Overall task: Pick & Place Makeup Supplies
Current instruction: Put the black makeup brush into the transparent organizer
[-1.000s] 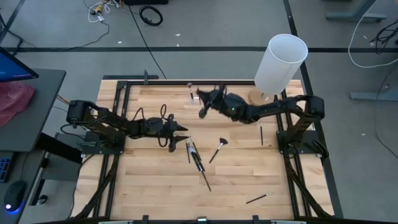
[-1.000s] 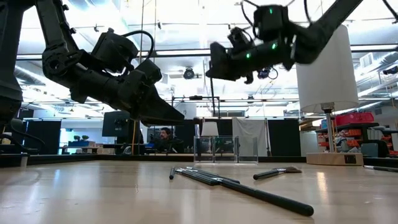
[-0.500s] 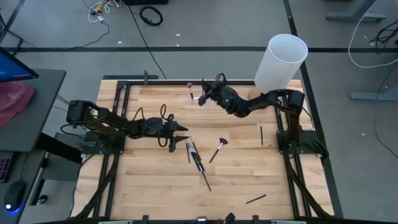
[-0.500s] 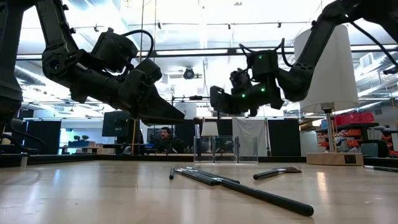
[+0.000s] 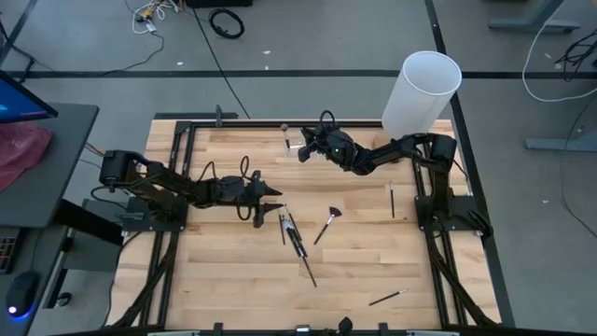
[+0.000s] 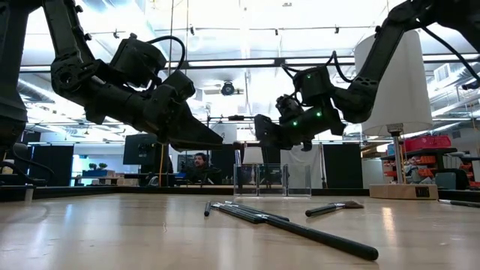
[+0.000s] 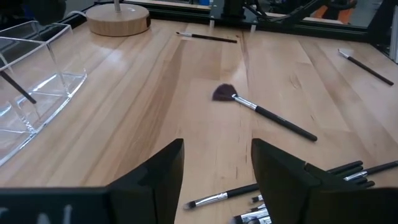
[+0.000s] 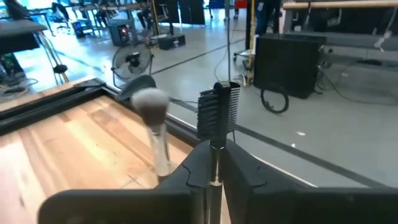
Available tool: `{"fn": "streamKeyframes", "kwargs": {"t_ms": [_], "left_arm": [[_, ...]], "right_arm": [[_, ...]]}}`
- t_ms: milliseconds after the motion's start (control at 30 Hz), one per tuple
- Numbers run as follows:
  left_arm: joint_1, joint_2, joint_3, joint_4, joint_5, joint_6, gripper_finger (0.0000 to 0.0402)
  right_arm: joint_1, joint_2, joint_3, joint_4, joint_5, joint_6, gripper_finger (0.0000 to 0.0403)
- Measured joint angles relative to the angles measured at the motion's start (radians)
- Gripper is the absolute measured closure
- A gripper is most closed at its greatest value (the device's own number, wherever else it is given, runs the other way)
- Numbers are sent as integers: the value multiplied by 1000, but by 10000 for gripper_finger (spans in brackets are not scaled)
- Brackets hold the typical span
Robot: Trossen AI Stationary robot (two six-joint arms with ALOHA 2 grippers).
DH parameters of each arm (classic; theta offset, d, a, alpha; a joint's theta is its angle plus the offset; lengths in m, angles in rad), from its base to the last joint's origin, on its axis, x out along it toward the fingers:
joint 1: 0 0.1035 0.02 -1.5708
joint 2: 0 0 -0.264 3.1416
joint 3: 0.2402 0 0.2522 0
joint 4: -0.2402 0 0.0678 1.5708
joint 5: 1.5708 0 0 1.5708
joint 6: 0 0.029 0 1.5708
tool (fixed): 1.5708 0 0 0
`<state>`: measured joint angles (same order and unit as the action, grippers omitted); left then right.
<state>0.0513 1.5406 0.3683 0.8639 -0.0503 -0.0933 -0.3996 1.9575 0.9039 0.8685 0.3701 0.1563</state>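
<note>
The wooden table [image 5: 233, 280] fills a black frame, with a tall white cylinder [image 5: 422, 93] on a round wooden base at its far right corner. The left arm reaches in from the left edge, its gripper [image 5: 270, 193] hovering above the table's middle with the fingers [image 7: 155, 177] standing apart and nothing between them. The right arm stretches from the right side toward the far edge; its gripper [image 5: 303, 149] hangs over a small clear holder [image 6: 261, 180] there, fingers [image 8: 245, 171] pressed onto the thin stem of a comb-headed brow brush [image 8: 218, 112], which stands upright between them. In the right wrist view a fluffy powder brush [image 8: 152, 115] stands just beside it.

The other makeup supplies lie flat on the wood. A bundle of dark brushes [image 5: 294, 235] sits just in front of the left gripper, near the middle. A fan brush [image 5: 327, 223] lies just to its right, bristles toward the far side. A thin pencil [image 5: 392, 201] lies near the right arm's base, and another stick [image 5: 387, 298] lies toward the near right corner, well apart from the rest.
</note>
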Motion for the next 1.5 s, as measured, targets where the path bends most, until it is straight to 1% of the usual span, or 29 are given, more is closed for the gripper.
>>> {"fn": "streamKeyframes", "kwargs": {"t_ms": [133,267,533,667,800,933,1000,1133,1300,1433,1500], "left_arm": [[0,0,0,0,0,-1,209],[0,0,0,0,-1,-5,209],[0,0,0,0,-1,-24,209],[0,0,0,0,6,-33,209],[-1,0,0,0,9,-34,209],[-1,0,0,-1,9,-32,209],[-1,0,0,-1,9,-30,209],[-1,0,0,-1,9,-26,209],[-1,0,0,-1,9,-17,209],[-1,0,0,-1,10,0,209],[-1,0,0,-1,9,0,209]], "right_arm": [[-12,0,0,-17,-3,48,349],[-22,0,0,-31,-38,74,321],[-26,-13,0,-41,-49,67,236],[-21,-62,0,-64,-48,64,207],[5,-152,0,-160,-48,51,200],[63,-280,0,-346,-47,18,208],[100,-351,0,-470,-48,19,214],[187,-467,0,-730,-49,87,226],[321,-546,1,-1051,-51,275,241],[452,-558,-2,-1333,-49,528,250],[531,-558,-31,-1420,-34,661,254]]}}
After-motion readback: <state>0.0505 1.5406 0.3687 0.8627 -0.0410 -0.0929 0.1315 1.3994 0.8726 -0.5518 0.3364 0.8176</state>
